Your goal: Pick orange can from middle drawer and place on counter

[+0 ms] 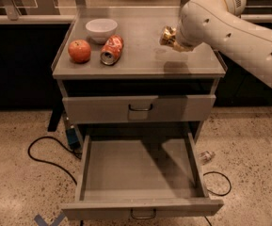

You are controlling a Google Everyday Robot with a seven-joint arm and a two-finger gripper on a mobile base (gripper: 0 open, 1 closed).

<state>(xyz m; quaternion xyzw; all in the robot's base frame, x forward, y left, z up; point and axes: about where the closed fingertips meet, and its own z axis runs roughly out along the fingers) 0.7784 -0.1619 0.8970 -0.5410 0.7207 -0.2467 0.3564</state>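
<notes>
While the white arm [234,25] reaches in from the right, its pincer [173,37] sits over the right part of the worktop [145,62], mostly tucked behind the wrist. It's clamped on the orange can [167,35], that dented gold-brown one, which hangs just above the surface with its shadow on the metal right below. So the can is up over the worktop, not touching it as far as I can see.

Over on the left of the worktop there's a white bowl [101,28] at the far side, a red apple [79,51] nearer, and an orange-and-white can [112,50] lying on its side just right of the apple. Below, the top drawer [140,108] is closed and the middle drawer [140,207] is pulled all the way out. A black cable [44,152] loops on the floor to the left.
</notes>
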